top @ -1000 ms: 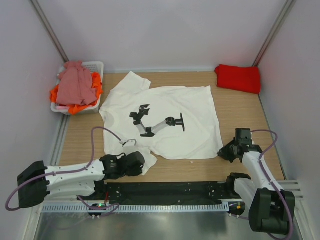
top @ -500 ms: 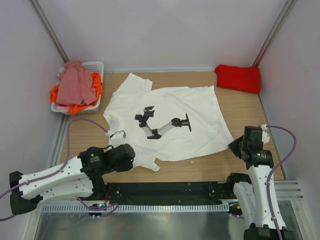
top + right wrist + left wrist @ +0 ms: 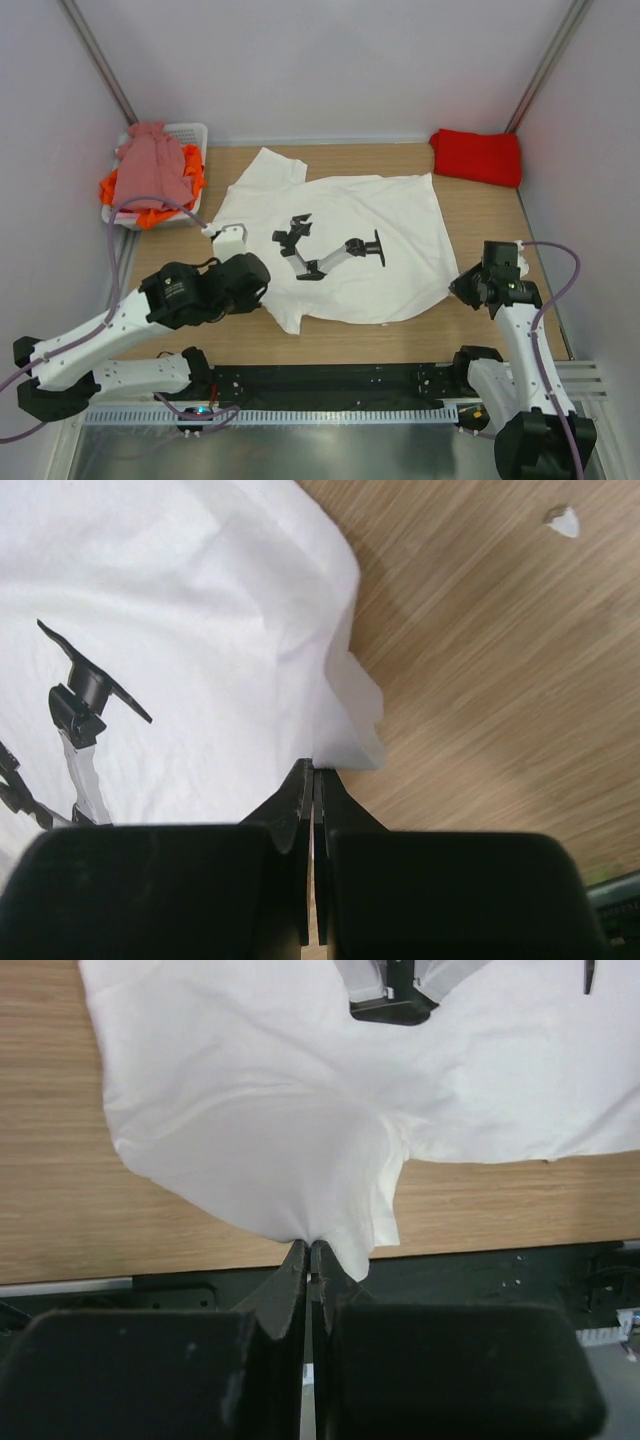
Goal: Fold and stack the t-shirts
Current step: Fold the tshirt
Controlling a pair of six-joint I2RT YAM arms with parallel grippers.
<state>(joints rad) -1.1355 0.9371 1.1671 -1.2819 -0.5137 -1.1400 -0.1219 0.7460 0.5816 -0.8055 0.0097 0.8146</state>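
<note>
A large white t-shirt [image 3: 340,250] with a black print is lying spread across the middle of the wooden counter [image 3: 490,230]. The left fingers [image 3: 307,1260] are pinching its 7 o'clock edge tightly. The right fingers [image 3: 313,780] are pinching its 4 o'clock corner. A folded red t-shirt [image 3: 477,157] is sitting at 1 o'clock.

Top view: bright, even, diffuse illumination from overhead is recorded, and only short, soft shadows are cast on the table [image 3: 480,230] beneath the arms. The white t-shirt [image 3: 350,215] is rendered close to saturation, its folds marked by faint grey shading. Wrist views: the left gripper [image 3: 308,1255] and right gripper [image 3: 315,775] are shown dark, underexposed and blurred at the near edge, whereas cloth and wood grain are sharp. In the right wrist view a soft shadow is thrown on the wood right of the lifted hem.
</note>
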